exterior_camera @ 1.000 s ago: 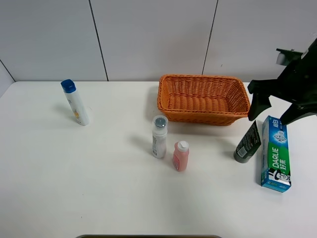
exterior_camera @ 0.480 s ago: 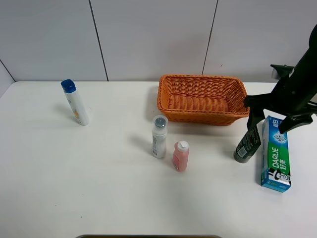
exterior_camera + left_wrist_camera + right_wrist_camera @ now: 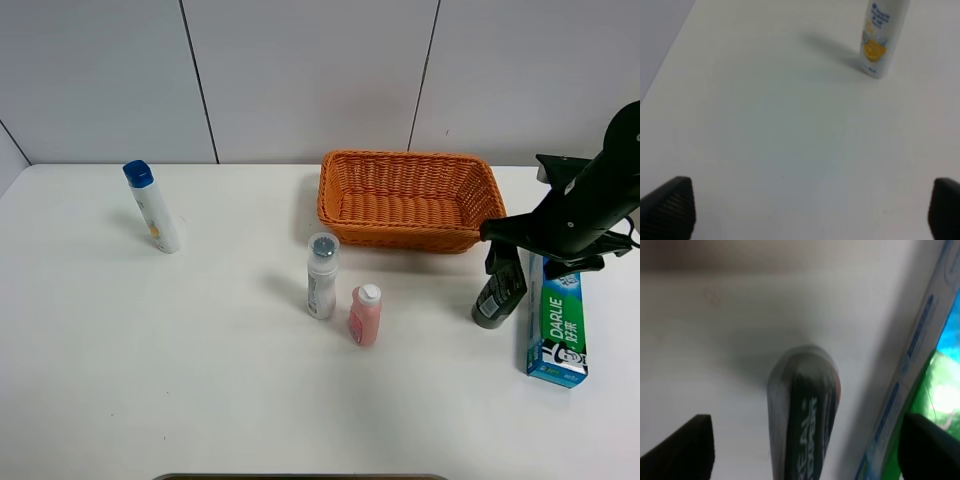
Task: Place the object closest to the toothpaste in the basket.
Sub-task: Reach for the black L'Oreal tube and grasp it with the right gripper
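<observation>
The dark tube (image 3: 494, 302) stands cap-down at the right, just left of the toothpaste (image 3: 556, 318) and near the basket (image 3: 400, 236). The right gripper (image 3: 524, 256) hangs over it, jaws wide. The tube is probably light, soft and tippy, so it is best pinched mid-body. The left gripper (image 3: 805, 207) is also wide.

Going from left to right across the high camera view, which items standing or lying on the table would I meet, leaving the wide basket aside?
Blue-capped bottle → grey-capped bottle → pink bottle → dark tube → toothpaste box.
</observation>
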### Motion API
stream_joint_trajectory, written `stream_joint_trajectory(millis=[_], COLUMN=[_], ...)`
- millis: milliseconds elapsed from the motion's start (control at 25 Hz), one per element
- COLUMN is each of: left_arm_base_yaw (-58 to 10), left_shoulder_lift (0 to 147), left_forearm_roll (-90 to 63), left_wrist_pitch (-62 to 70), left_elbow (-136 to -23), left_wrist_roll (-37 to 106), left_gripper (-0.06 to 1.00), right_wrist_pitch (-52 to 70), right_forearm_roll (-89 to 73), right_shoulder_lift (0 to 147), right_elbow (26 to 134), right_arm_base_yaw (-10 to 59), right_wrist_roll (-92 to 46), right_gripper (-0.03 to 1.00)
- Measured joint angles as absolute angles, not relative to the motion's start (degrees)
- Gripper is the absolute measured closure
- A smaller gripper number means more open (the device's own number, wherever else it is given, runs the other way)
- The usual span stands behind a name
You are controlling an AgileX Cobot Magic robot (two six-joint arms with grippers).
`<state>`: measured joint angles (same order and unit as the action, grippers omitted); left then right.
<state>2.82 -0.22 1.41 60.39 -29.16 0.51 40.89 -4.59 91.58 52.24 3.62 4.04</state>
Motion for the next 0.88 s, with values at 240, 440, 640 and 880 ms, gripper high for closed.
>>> stream_joint_trajectory(millis=[240,440,640,880], left_arm_base_yaw=[2.82,2.82,2.82,2.82], left_shoulder_lift=[-0.22,-0.22,-0.22,-0.22], left_forearm_roll=[1.41,1.41,1.41,1.41], left_wrist_pitch=[60.39,60.39,60.39,60.39], left_elbow=[-29.16,-29.16,-29.16,-29.16], left_wrist_roll=[0.51,0.51,0.51,0.51], left_gripper=[0.00,0.00,0.00,0.00], right_wrist_pitch=[39.63,38.92,38.77,38.74], right_forearm_roll=[-6.26,-6.50,-6.62,-6.63], right_shoulder_lift=[98.07,100.69,100.69,100.69], right_elbow=[52.24,52.24,52.24,52.24], right_arm_base_yaw=[3.62,3.62,3.62,3.62], right_wrist_roll=[3.76,3.71,3.71,3.75], right_gripper=[0.20,0.20,0.26,0.44])
